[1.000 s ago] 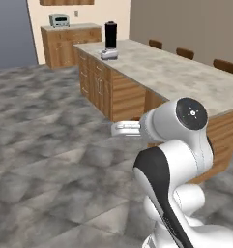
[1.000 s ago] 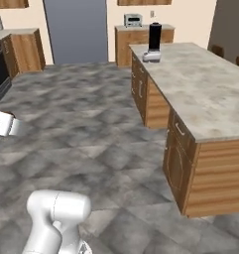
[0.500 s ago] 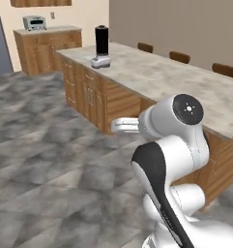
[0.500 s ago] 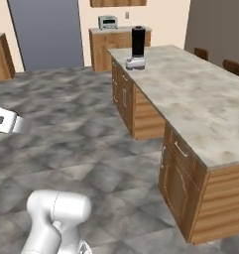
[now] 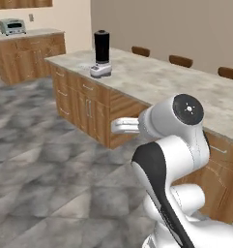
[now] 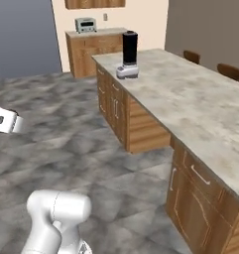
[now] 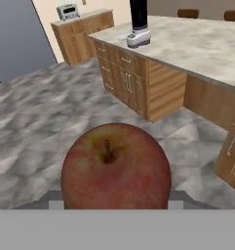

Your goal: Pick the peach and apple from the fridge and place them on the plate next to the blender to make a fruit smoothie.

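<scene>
The apple (image 7: 114, 168), dark red with a yellowish patch round its stem, sits close up in the hand view. My gripper (image 7: 114, 204) is shut on it, with grey finger parts showing at either side of its base. The black blender (image 5: 101, 52) stands on the far end of the island counter, ahead of the hand; it is also in the right base view (image 6: 128, 53) and the hand view (image 7: 138, 19). A plain grey panel (image 6: 22, 39) stands at the far left. The peach is out of view; the clear plate shows faintly on the counter just left of the blender.
The long wooden island with a stone top (image 6: 190, 99) runs along the right, its cabinet doors facing the open grey floor (image 6: 76, 144). Dark chair backs (image 5: 180, 60) line its far side. A back counter (image 6: 93, 44) carries a small grey appliance (image 6: 85, 24).
The whole picture has shifted, so the base has moved: the island and blender are nearer and further left in the left base view. The apple stays in the grip.
</scene>
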Motion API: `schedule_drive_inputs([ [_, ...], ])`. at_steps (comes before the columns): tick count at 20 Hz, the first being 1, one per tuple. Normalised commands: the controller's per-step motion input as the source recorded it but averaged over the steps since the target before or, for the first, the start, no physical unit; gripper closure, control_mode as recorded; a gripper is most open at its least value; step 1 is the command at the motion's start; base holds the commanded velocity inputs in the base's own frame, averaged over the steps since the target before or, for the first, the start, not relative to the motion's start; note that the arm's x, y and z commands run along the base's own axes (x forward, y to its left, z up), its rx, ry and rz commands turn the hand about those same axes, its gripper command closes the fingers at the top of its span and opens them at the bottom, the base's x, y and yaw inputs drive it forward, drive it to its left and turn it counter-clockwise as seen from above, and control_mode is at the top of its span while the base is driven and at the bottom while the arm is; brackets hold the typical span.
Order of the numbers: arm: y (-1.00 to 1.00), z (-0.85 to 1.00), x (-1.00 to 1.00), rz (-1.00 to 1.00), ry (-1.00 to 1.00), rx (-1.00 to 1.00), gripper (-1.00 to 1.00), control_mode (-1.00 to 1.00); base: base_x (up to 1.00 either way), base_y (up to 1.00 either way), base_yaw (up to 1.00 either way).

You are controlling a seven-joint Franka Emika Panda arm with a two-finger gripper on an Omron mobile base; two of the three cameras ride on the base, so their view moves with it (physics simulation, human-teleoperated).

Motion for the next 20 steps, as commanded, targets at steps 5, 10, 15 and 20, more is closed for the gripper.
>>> schedule_drive_inputs([
  [5, 0.0, 0.0, 0.0, 0.0, 0.0, 0.0, 1.0, 1.0, 1.0, 1.0, -0.35],
  [10, 0.0, 0.0, 0.0, 0.0, 0.0, 0.0, 1.0, 1.0, 1.0, 1.0, -0.38],
  [15, 0.0, 0.0, 0.0, 0.0, 0.0, 0.0, 1.0, 1.0, 1.0, 1.0, -0.38],
  [20, 0.0, 0.0, 0.0, 0.0, 0.0, 0.0, 1.0, 1.0, 1.0, 1.0, -0.37],
])
